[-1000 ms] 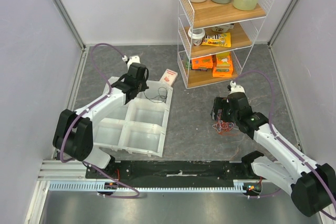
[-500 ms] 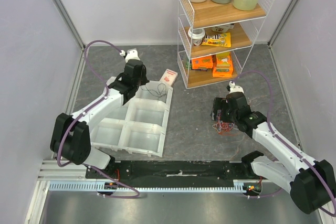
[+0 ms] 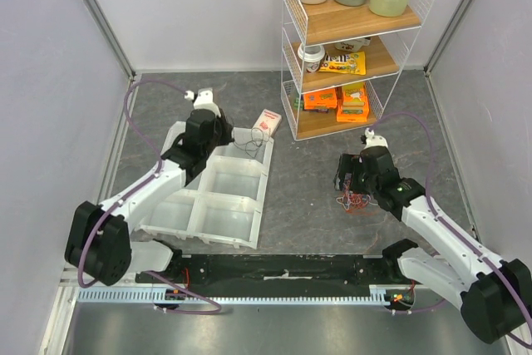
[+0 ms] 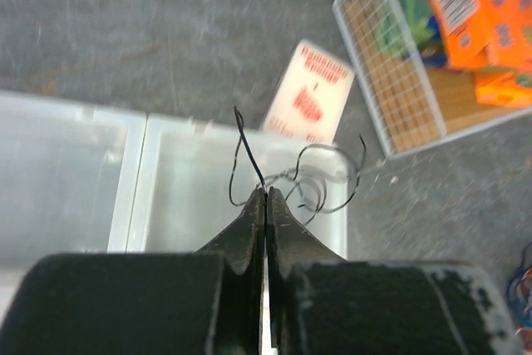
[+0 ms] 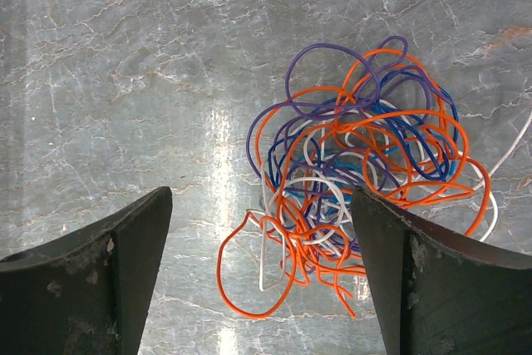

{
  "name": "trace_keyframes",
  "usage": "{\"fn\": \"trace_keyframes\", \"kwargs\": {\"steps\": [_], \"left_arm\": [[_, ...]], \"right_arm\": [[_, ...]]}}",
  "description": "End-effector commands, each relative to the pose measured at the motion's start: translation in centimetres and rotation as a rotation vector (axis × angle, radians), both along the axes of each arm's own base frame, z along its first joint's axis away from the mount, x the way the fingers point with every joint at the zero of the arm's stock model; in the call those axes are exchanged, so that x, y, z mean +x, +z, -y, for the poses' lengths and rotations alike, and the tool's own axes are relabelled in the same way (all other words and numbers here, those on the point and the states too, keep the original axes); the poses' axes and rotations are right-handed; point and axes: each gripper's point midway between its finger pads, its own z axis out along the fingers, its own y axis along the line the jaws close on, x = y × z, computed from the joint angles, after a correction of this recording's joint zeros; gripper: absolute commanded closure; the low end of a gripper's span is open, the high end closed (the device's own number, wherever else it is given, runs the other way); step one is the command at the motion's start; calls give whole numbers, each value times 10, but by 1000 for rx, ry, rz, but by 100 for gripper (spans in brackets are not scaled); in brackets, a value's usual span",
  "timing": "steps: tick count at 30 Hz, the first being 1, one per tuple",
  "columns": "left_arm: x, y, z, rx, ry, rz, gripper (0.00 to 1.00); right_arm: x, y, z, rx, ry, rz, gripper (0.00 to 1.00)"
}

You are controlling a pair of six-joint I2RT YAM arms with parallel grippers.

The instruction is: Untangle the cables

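Observation:
A tangle of cables (image 5: 357,164) in orange, blue, purple and white lies on the grey table, seen in the top view (image 3: 353,199) at right of centre. My right gripper (image 5: 260,197) hangs open just above it, with the tangle's left part between the fingers and nothing gripped; the same gripper (image 3: 347,180) sits over the tangle's far side from above. My left gripper (image 4: 266,193) is shut on a thin black cable (image 4: 320,180), whose loose loops trail over the far right compartment of the white divided tray (image 4: 137,164). Seen from above, that gripper (image 3: 224,135) is over the tray's far edge.
A small red and white box (image 3: 268,120) lies just beyond the tray (image 3: 212,205). A white wire shelf (image 3: 353,47) with bottles and orange snack boxes stands at the back right. Purple hoses arc over both arms.
My left arm has risen a little over the tray's far edge, still pinching the black cable. The right gripper has stayed open over the tangle.

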Motion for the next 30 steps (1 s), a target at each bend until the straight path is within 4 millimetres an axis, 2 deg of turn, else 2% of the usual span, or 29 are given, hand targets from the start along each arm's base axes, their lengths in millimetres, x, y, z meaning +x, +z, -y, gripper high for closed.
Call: {"fn": "trace_keyframes", "kwargs": {"steps": [1, 4, 7, 8, 9, 10, 12, 13, 14, 16, 18, 20, 23, 25, 26, 28, 30], "left_arm": [[-20, -20, -6, -62, 23, -34, 98], [-21, -35, -6, -56, 30, -74, 98], [-12, -36, -4, -34, 43, -113, 98], [-12, -38, -4, -18, 47, -141, 94], [-10, -38, -3, -11, 47, -161, 86], [-10, -37, -3, -7, 46, -176, 70], [-14, -31, -1, -15, 34, -176, 49], [-17, -29, -1, -23, 28, -171, 32], [-19, -24, 0, -37, 15, -158, 21], [-32, -16, 13, -73, -73, -159, 13], [-45, -14, 30, -114, -176, -180, 12], [-62, -17, 52, -135, -284, -216, 16], [-90, -26, 82, -128, -403, -252, 21], [-112, -28, 110, -112, -504, -251, 22], [-122, -30, 122, -107, -552, -253, 23], [-140, -29, 149, -125, -642, -253, 25], [-158, -36, 169, -157, -720, -277, 26]], "right_arm": [[4, 9, 0, 11, -16, 31, 4], [5, 10, 4, 21, -63, 36, 3], [5, 11, 11, 30, -130, 38, 2], [4, 10, 13, 28, -145, 35, 2], [3, 11, 17, 23, -170, 38, 2], [2, 10, 21, 14, -198, 37, 2], [1, 11, 34, -21, -261, 41, 2], [1, 10, 39, -37, -284, 36, 2], [1, 9, 45, -57, -303, 32, 2], [1, 3, 55, -97, -336, -3, 3], [0, -4, 56, -103, -338, -30, 5], [0, -14, 48, -93, -296, -62, 7], [1, -25, 26, -30, -186, -91, 12], [0, -31, 2, 41, -63, -117, 15], [-2, -32, -11, 79, -1, -126, 20], [-7, -34, -34, 135, 107, -132, 38], [-11, -34, -50, 167, 169, -133, 51]]}}
